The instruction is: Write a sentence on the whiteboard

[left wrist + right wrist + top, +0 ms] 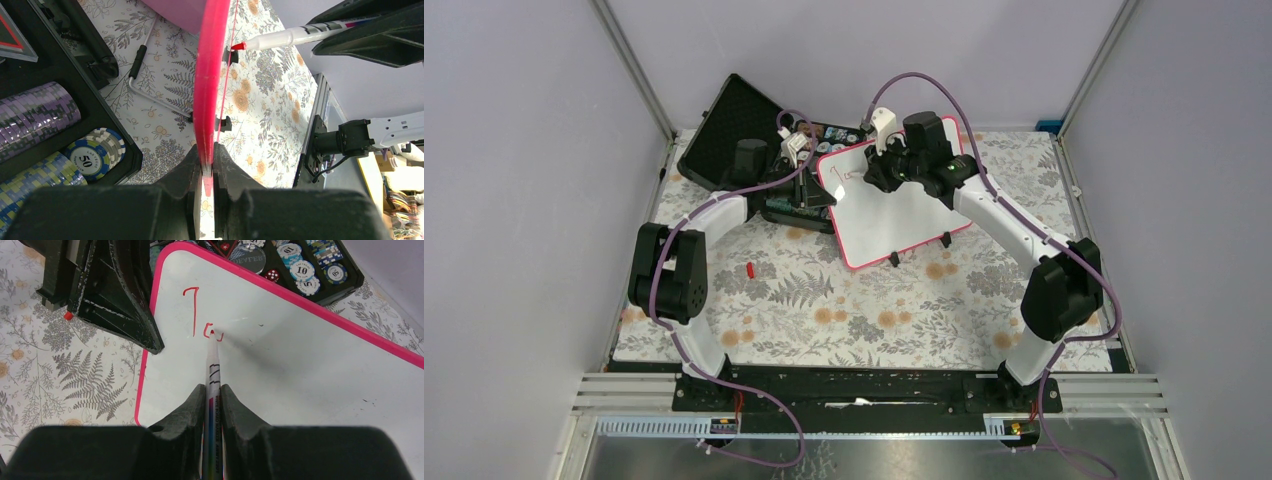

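Above the table (824,300) the board (904,215) is tilted, its pink rim pinched between the left jaws and rising ahead of them. The right jaws are clamped on the marker (212,370), whose tip meets the strokes (195,310) just ahead. Pressing too hard could pivot the board out of that thin edge grip, or skew the marker and spoil the letters

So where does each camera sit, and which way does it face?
Top external: above and behind the bases, looking down at the whiteboard; left arm, right arm show.
Left wrist: edge-on along the whiteboard's pink rim, left jaws clamping it.
Right wrist: down onto the board face, right jaws holding the marker at red strokes.
Both wrist views share the marker and whiteboard.
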Robot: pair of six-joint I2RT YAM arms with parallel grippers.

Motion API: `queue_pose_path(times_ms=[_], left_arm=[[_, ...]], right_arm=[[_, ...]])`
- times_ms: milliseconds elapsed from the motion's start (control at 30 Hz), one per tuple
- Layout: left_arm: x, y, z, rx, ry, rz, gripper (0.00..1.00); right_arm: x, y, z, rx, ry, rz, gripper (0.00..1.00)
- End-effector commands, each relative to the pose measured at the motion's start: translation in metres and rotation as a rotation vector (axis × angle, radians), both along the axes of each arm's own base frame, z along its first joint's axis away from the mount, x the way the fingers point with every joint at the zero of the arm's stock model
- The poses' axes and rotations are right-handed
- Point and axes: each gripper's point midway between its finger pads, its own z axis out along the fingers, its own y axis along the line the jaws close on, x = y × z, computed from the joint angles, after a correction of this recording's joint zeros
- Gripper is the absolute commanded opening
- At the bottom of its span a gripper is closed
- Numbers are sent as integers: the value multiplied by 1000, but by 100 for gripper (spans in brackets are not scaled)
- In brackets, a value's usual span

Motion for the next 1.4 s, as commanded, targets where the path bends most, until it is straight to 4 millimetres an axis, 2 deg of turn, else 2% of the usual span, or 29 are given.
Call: queue_pose_path(times_ms=[0, 200, 533, 833, 1067, 1200, 1367], left_arm=[[6, -4, 10, 6, -65, -11, 0], [5, -4, 9, 7, -62, -12, 0], [5, -4, 11, 5, -65, -10, 0], [5, -4, 11, 4, -62, -13, 0], [6, -5, 12, 2, -61, -10, 0], [6, -5, 11, 3, -60, -10, 0], [7, -5, 11, 3, -60, -8, 0]], right_arm=[[-3, 9, 8, 20, -13, 29, 0], [-4, 10, 10, 23, -15, 32, 0], [9, 7, 12, 11, -37, -20, 0], [16, -3, 17, 19, -41, -60, 0], [12, -11, 8, 1, -31, -61, 0], [10, -14, 14, 14, -34, -59, 0], [1, -16, 33, 58, -58, -37, 0]])
